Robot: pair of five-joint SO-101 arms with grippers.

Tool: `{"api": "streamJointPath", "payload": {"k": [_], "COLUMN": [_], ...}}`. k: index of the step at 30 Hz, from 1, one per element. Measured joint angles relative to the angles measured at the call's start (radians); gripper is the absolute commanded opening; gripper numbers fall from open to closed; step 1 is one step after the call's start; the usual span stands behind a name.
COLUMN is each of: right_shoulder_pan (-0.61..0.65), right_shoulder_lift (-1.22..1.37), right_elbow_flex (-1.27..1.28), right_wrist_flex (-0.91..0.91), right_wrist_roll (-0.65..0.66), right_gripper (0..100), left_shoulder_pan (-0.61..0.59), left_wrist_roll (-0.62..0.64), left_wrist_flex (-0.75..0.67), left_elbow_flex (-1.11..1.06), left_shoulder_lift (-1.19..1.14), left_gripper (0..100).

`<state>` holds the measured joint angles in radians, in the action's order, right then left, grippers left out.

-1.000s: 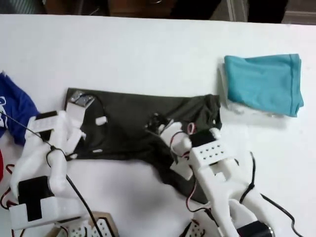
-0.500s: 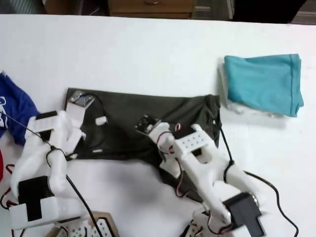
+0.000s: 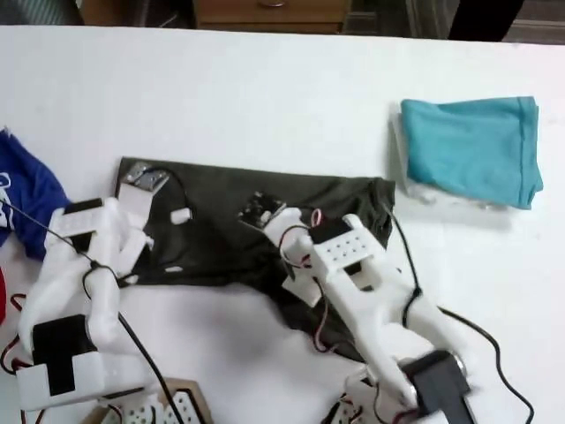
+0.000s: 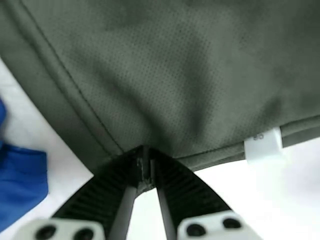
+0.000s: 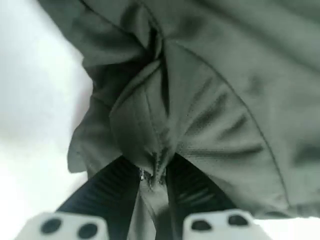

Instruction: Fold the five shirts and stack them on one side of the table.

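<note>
Shifted leftward since before, right hand (image 5: 152, 176) clamps a bunched, wrinkled fold, blue shirt (image 3: 22, 194) cut off at left edge, left hand (image 4: 145, 162) pinching stitched hem of dark mesh shirt (image 3: 221, 203) on white surface (image 3: 265, 97), folded teal shirt (image 3: 472, 146) at right.

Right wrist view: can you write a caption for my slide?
The right gripper pinches a bunched fold of the dark green shirt over the white table.

No legible text (white tag (image 4: 263, 146) by dark shirt (image 4: 175, 75) hem: marks unreadable).
</note>
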<state>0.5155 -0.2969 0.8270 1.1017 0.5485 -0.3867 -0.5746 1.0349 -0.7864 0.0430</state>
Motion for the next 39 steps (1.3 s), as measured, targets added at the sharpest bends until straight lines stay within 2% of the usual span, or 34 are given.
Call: {"api": "streamJointPath", "payload": {"k": [7, 12, 15, 19, 23, 25, 31, 37, 39], "right_shoulder_pan": [0.002, 0.002, 0.002, -0.002, -0.081, -0.127, -0.209, -0.206, -0.206], "right_shoulder_lift": [-0.149, -0.157, -0.157, -0.157, -0.157, -0.157, -0.157, -0.157, -0.157], "right_elbow_flex": [0.002, 0.002, 0.002, 0.002, 0.002, 0.002, 0.008, 0.009, 0.018], "right_wrist_flex": [0.149, 0.239, 0.250, 0.250, 0.253, 0.253, 0.236, 0.245, 0.245], "right_wrist_roll": [0.000, 0.104, 0.129, 0.135, 0.144, 0.190, 0.247, 0.247, 0.238], "right_gripper": [1.8, 1.8, 2.9, 11.0, 4.9, 1.5, 1.9, 1.9, 5.3], "left_shoulder_pan": [0.000, 0.000, 0.000, 0.000, 0.000, 0.000, 0.000, 0.000, 0.000], "left_wrist_roll": [0.000, 0.000, 0.000, 0.000, 0.000, 0.000, 0.000, 0.000, 0.000], "left_wrist_flex": [0.000, 0.000, 0.000, 0.000, 0.000, 0.000, 0.000, 0.000, 0.000], "left_elbow_flex": [0.000, 0.000, 0.000, 0.000, 0.000, 0.000, 0.000, 0.000, 0.000], "left_shoulder_lift": [0.000, 0.000, 0.000, 0.000, 0.000, 0.000, 0.000, 0.000, 0.000], "left_gripper": [3, 3, 3, 3, 3, 3, 3, 3, 3]}}
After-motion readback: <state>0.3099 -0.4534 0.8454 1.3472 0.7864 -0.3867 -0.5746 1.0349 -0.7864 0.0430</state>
